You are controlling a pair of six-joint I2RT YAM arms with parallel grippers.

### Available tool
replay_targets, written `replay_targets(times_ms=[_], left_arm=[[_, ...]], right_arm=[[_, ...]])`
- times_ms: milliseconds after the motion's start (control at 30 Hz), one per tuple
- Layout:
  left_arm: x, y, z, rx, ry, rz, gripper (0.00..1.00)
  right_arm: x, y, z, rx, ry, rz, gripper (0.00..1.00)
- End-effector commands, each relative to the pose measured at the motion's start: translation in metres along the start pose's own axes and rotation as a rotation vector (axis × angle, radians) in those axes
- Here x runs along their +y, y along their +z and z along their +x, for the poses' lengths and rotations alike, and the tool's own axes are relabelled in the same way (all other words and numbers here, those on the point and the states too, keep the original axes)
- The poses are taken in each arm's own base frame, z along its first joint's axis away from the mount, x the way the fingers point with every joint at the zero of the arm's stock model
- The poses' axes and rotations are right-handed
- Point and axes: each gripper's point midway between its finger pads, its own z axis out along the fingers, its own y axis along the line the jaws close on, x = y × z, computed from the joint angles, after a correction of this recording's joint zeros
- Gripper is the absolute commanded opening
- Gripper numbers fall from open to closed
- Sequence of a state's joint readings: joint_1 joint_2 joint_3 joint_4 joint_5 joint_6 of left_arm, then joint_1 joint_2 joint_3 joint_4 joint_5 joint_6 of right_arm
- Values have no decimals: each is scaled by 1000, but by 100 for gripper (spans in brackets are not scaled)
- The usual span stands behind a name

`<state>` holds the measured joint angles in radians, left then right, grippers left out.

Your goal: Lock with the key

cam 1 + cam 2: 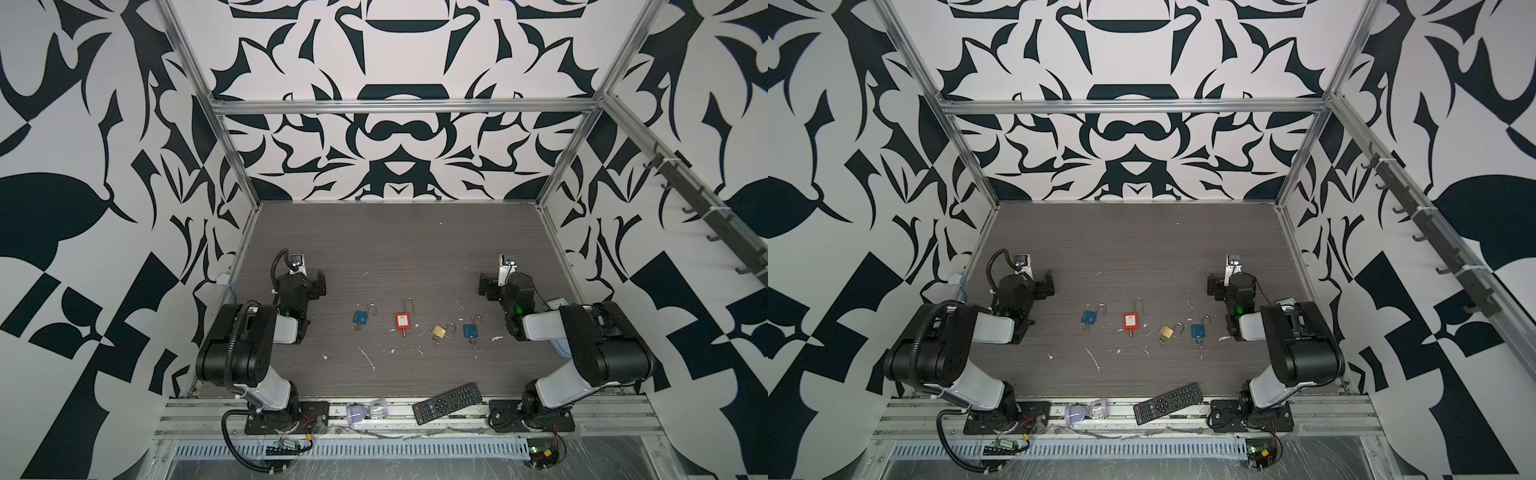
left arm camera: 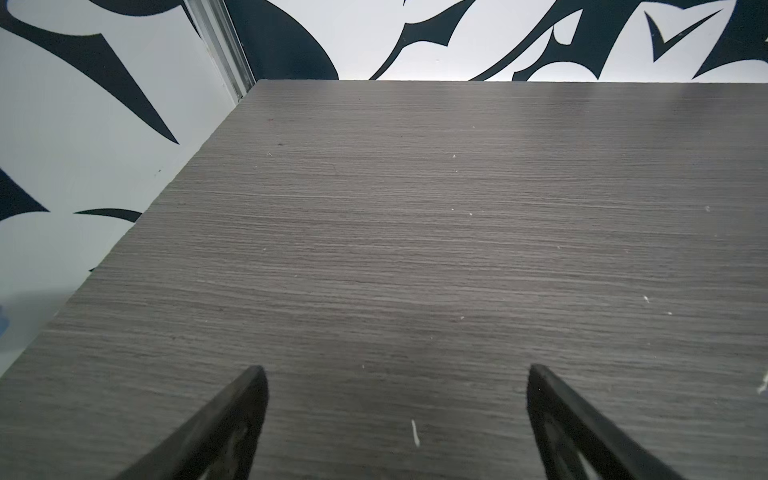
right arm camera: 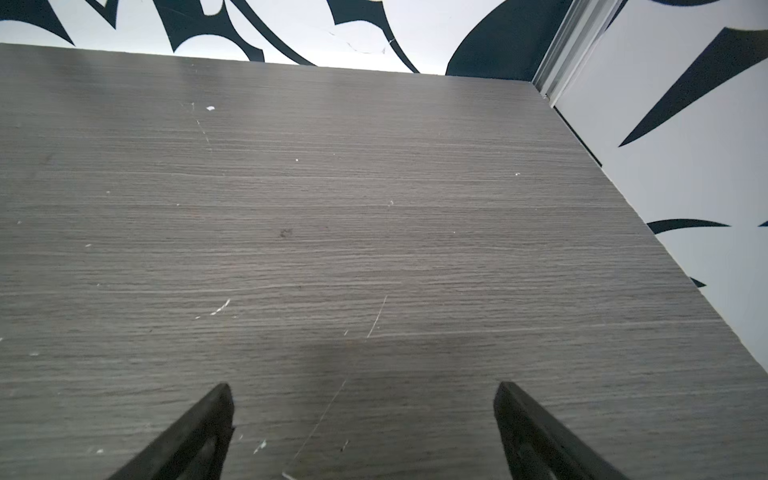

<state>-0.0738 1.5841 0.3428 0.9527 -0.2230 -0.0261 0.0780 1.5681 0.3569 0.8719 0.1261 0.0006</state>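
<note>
Left gripper [image 2: 397, 370] gaping, right gripper [image 3: 365, 385] gaping, and I hold nothing. Toward the tabletop's [image 1: 395, 249] near edge sit the blue padlock [image 1: 360, 318], red padlock [image 1: 399, 327], white label [image 1: 402, 320] unreadable, brass padlock [image 1: 439, 331], second blue padlock [image 1: 470, 331]. Remote [image 1: 448, 402] straddles the near edge.

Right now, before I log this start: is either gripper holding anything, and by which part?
Nothing is held. The left gripper and right gripper are open over the table; padlocks lie untouched.

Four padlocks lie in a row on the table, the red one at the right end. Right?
No. The red padlock is second from the left; a blue padlock holds the right end, as both top views show. The rest holds: four padlocks in a row.
</note>
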Motion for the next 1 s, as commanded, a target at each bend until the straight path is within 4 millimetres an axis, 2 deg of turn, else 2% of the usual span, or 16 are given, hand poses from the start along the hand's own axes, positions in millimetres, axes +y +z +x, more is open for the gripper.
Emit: replay_targets(times_ms=[0, 967], left_arm=[[0, -1, -14, -40, -10, 2, 99], [-1, 0, -14, -38, -3, 9, 99]], right_arm=[[2, -2, -14, -50, 2, -12, 100], [3, -1, -14, -48, -1, -20, 100]])
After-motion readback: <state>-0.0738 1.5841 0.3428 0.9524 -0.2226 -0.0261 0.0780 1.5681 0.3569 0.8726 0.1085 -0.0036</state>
